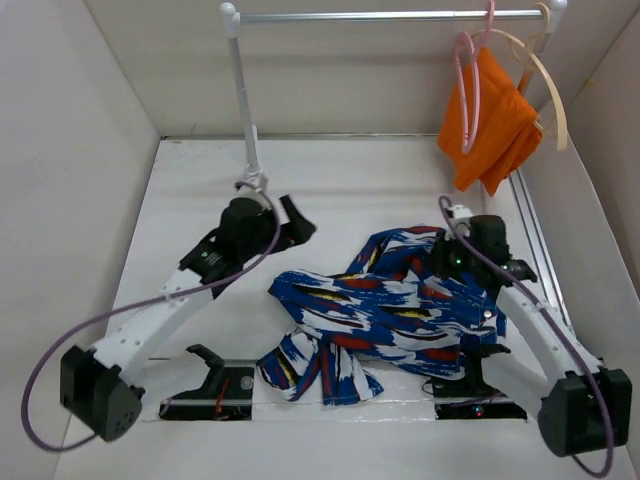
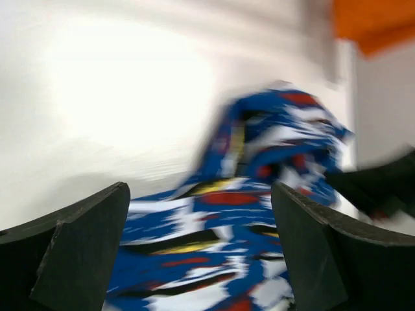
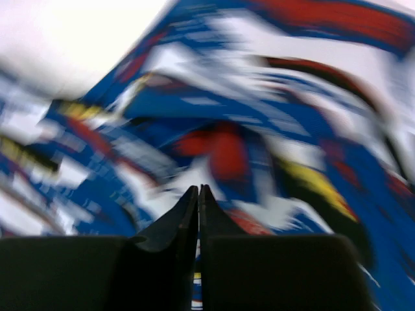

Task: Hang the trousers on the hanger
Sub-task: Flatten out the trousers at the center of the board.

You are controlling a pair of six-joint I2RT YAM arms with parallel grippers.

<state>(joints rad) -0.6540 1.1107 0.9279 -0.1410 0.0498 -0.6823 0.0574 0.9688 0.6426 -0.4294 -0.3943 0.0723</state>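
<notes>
The trousers (image 1: 385, 312), blue with white, red, black and yellow strokes, lie bunched on the table's middle and right. They cover the lower middle and right of the left wrist view (image 2: 220, 233) and fill the right wrist view (image 3: 214, 116). My right gripper (image 1: 447, 262) sits at their upper right edge. Its jaws are shut (image 3: 198, 188), tips pressed together right at the cloth; blur hides whether a fold is pinched. My left gripper (image 1: 295, 225) hovers left of the trousers, open wide (image 2: 201, 214), nothing between its fingers (image 2: 78, 249). The pink hanger (image 1: 466, 80) hangs on the rail at the back right.
A metal rail (image 1: 390, 15) on a white pole (image 1: 245, 100) spans the back. An orange cloth (image 1: 490, 125) and a cream hanger (image 1: 548, 90) hang beside the pink one. White walls enclose the table on the left, back and right.
</notes>
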